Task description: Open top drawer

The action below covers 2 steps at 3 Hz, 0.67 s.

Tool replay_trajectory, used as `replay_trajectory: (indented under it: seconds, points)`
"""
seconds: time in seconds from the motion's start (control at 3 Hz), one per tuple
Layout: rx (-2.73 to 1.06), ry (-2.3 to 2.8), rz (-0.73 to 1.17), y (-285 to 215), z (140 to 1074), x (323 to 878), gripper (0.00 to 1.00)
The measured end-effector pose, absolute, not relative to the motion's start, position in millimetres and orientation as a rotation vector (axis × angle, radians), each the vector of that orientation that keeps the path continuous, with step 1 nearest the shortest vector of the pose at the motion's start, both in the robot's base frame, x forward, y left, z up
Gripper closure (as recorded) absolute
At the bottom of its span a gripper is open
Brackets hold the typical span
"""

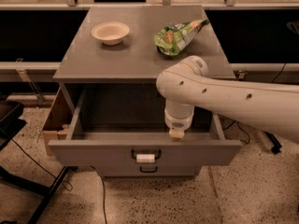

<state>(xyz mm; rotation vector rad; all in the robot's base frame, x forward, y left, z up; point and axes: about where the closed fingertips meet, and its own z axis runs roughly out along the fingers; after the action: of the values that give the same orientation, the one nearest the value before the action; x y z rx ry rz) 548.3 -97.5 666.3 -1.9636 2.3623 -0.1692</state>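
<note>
Gripper [176, 133], cream-tipped, hangs just inside the front panel of the wide grey top drawer [145, 150], which stands well out; it is placed, I judge, to draw that panel, and how wide it is set cannot be told. Behind the drawer, left to right: one pale round bowl [110, 32], one green crinkled snack bag [180, 36].

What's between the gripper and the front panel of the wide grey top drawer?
Nothing visible. The gripper hangs just behind the front panel of the pulled-out wide grey top drawer, to the right of its black handle.
</note>
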Motion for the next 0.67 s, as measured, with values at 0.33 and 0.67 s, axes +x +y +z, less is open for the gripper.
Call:
replay_trajectory:
  seconds: [0.33, 0.67]
  points:
    - [-1.928, 2.414, -0.169, -109.4, 665.6, 524.0, 1.00]
    - [-1.774, 2.476, -0.085, -100.7, 681.8, 483.6, 1.00]
